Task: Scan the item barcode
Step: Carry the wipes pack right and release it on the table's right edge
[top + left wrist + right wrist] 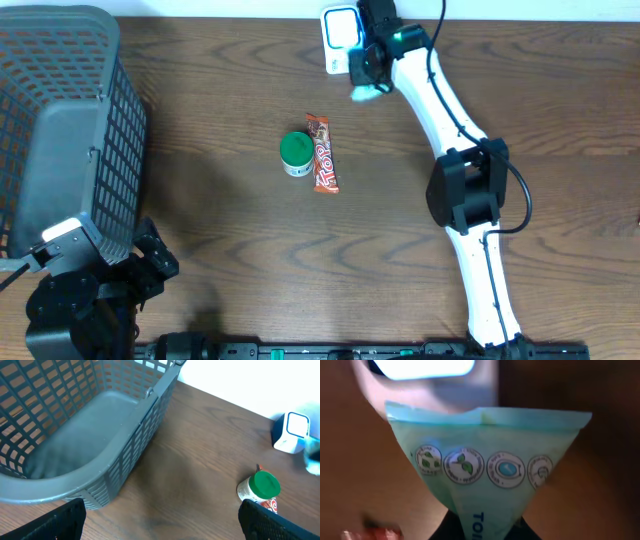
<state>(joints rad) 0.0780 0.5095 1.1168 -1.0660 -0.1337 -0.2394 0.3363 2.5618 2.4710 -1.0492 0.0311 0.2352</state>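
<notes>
We look along the dark wooden tabletop [200, 455] between the two black fingers [55, 522] of the left pincer [160, 520]. The fingers stand wide apart, one in the near left corner and one in the near right, with only tabletop between them. A grey plastic lattice basket [125, 460] fills the left and far left of the view. At the near right stands a small jar with a green lid [264, 485]. A red candy bar [271, 505] lies touching or just beside it, partly hidden by the right finger. Farther off at the right sits a white scanner [292, 430]. A blurred teal item [315, 460] shows near it at the right edge.
</notes>
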